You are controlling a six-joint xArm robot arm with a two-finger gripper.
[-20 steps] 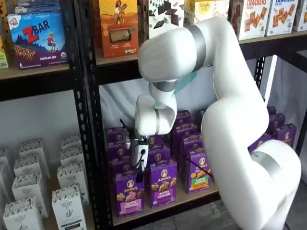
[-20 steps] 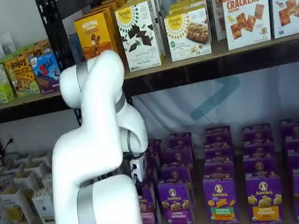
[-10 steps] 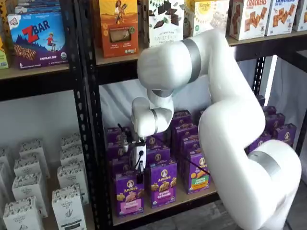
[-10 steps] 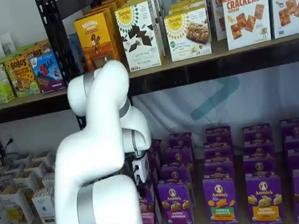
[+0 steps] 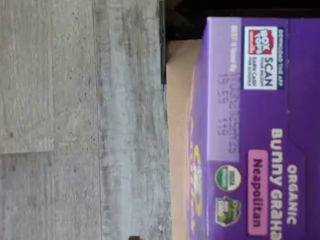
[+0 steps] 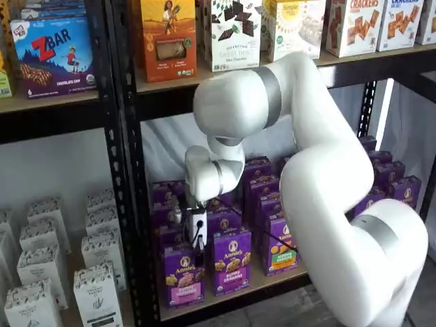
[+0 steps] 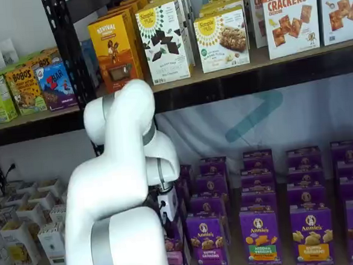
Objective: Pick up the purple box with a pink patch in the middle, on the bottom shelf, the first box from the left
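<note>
On the bottom shelf (image 6: 272, 281), gripper (image 6: 195, 238) hangs above purple box (image 6: 182, 274)

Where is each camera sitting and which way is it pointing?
Wrist view: on the wrist, looking down at the top of the purple box, the bottom shelf's edge and the floor; none of the robot shows.
Shelf view: in front of the rack, at an angle, facing the shelves; the arm and end effector show above the box.
Shelf view: in front, nearly square on; the arm hides most of the box.
All three show the purple box.
</note>
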